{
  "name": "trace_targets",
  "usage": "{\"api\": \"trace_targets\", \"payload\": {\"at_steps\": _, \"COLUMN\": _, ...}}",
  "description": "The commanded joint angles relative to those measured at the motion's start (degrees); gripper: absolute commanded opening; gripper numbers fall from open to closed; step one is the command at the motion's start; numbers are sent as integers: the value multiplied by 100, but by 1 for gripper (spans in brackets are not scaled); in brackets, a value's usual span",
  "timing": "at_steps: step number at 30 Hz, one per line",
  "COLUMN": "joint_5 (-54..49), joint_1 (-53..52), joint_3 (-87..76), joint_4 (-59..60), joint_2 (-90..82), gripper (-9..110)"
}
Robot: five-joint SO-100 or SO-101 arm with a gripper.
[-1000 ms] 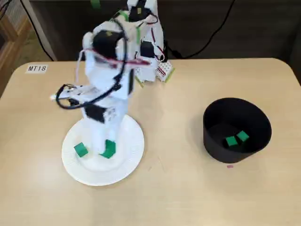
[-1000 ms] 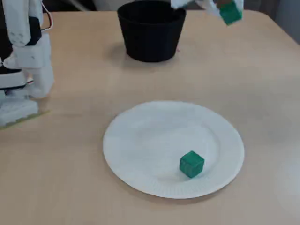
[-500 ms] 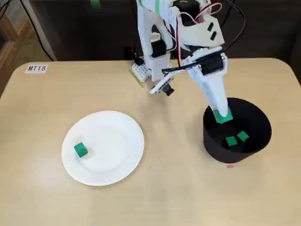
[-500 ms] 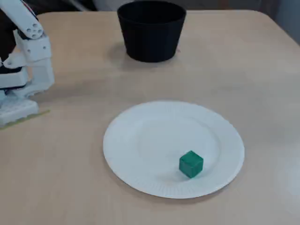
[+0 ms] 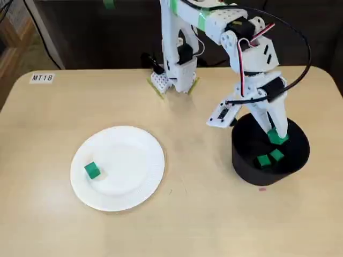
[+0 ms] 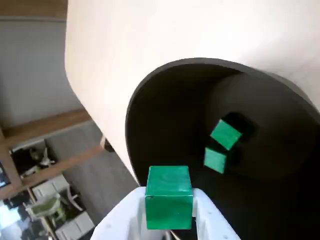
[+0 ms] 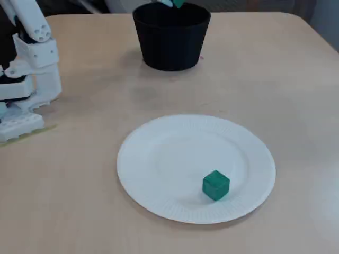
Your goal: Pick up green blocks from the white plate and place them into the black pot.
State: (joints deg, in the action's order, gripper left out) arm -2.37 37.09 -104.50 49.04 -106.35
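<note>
My gripper hangs over the black pot and is shut on a green block, seen between the white fingers in the wrist view. Two more green blocks lie on the pot's floor. One green block rests on the white plate at the left of a fixed view, and also shows on the plate as the block in the other. There the pot stands at the back, with the held block just above its rim.
The arm's white base stands at the table's back edge. A label reading MT18 sits at the back left corner. A small pink speck lies in front of the pot.
The arm has swung from the plate to the pot carrying a green block, and over the last half second it moved further right and lower over the pot's opening.
</note>
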Motion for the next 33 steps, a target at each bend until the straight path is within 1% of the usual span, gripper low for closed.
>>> {"api": "trace_targets", "payload": {"at_steps": 1, "joint_5": -79, "joint_1": 35, "joint_3": 132, "joint_4": 220, "joint_2": -26, "gripper": -2}}
{"api": "trace_targets", "payload": {"at_steps": 2, "joint_5": -105, "joint_1": 26, "joint_3": 132, "joint_4": 264, "joint_2": -26, "gripper": -1}}
{"api": "trace_targets", "payload": {"at_steps": 3, "joint_5": -211, "joint_1": 26, "joint_3": 132, "joint_4": 316, "joint_2": -53, "gripper": 9}}
{"api": "trace_targets", "payload": {"at_steps": 4, "joint_5": -387, "joint_1": 44, "joint_3": 132, "joint_4": 369, "joint_2": -105, "gripper": 21}}
{"api": "trace_targets", "payload": {"at_steps": 5, "joint_5": -475, "joint_1": 62, "joint_3": 132, "joint_4": 378, "joint_2": -141, "gripper": 30}}
{"api": "trace_targets", "payload": {"at_steps": 6, "joint_5": -501, "joint_1": 62, "joint_3": 132, "joint_4": 387, "joint_2": -167, "gripper": 34}}
{"api": "trace_targets", "payload": {"at_steps": 8, "joint_5": -527, "joint_1": 53, "joint_3": 149, "joint_4": 448, "joint_2": -202, "gripper": 40}}
{"api": "trace_targets", "payload": {"at_steps": 11, "joint_5": -580, "joint_1": 26, "joint_3": 246, "joint_4": 519, "joint_2": -202, "gripper": 42}}
{"api": "trace_targets", "payload": {"at_steps": 13, "joint_5": -615, "joint_1": -9, "joint_3": 325, "joint_4": 580, "joint_2": -220, "gripper": 40}}
{"api": "trace_targets", "payload": {"at_steps": 15, "joint_5": -633, "joint_1": -97, "joint_3": 431, "joint_4": 615, "joint_2": -281, "gripper": 31}}
{"api": "trace_targets", "payload": {"at_steps": 18, "joint_5": -615, "joint_1": -431, "joint_3": 747, "joint_4": 809, "joint_2": -431, "gripper": -2}}
{"api": "trace_targets", "payload": {"at_steps": 21, "joint_5": -668, "joint_1": -1099, "joint_3": 1318, "joint_4": 1274, "joint_2": -466, "gripper": -2}}
{"api": "trace_targets", "payload": {"at_steps": 23, "joint_5": -510, "joint_1": -1679, "joint_3": 1617, "joint_4": 1503, "joint_2": -466, "gripper": -2}}
{"api": "trace_targets", "payload": {"at_steps": 27, "joint_5": 352, "joint_1": -3085, "joint_3": 1705, "joint_4": 1960, "joint_2": -387, "gripper": -2}}
{"api": "trace_targets", "payload": {"at_steps": 33, "joint_5": 1582, "joint_1": -5010, "joint_3": 1679, "joint_4": 2821, "joint_2": 272, "gripper": -2}}
